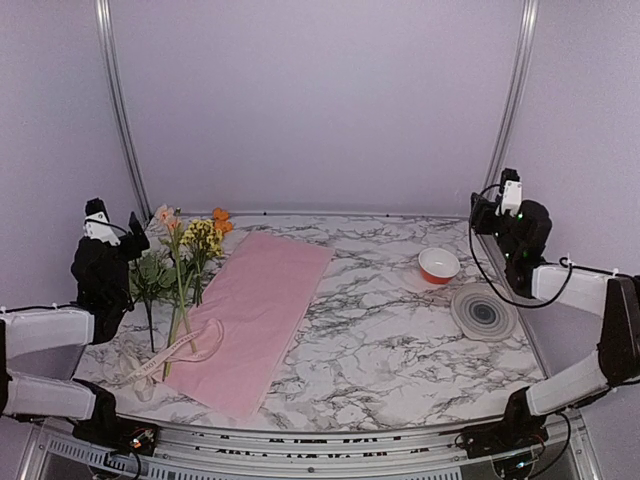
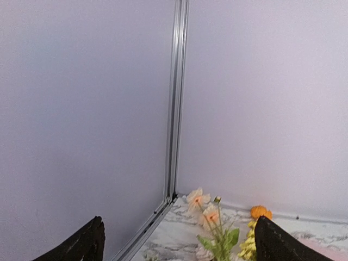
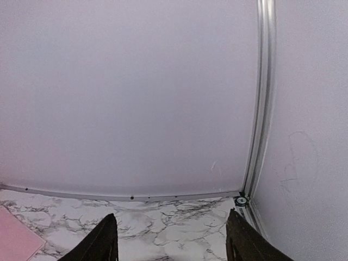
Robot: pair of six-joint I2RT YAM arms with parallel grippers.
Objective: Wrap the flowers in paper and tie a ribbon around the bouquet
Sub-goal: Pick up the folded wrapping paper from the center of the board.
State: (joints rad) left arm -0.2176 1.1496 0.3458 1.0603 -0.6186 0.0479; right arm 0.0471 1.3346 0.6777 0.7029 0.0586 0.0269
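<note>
The flowers point(image 1: 185, 262) lie loose at the table's left, orange, yellow and pale pink blooms toward the back wall, stems toward me. To their right the pink paper point(image 1: 256, 315) is spread flat. The cream ribbon point(image 1: 172, 354) loops over the stem ends and onto the paper's left edge. No wrapped bouquet is in view. My left gripper point(image 1: 114, 224) hangs open above the table's left edge, beside the flowers point(image 2: 213, 218), with nothing between its fingers point(image 2: 87, 243). My right gripper point(image 1: 497, 206) is raised at the far right, open and empty point(image 3: 171, 239); a paper corner point(image 3: 15, 235) shows low left.
An orange bowl with a white inside point(image 1: 438, 265) and a round grey ringed disc point(image 1: 483, 311) sit on the marble table point(image 1: 380, 330) at the right. Aluminium posts point(image 1: 120, 120) stand in the back corners, and walls close the back and sides.
</note>
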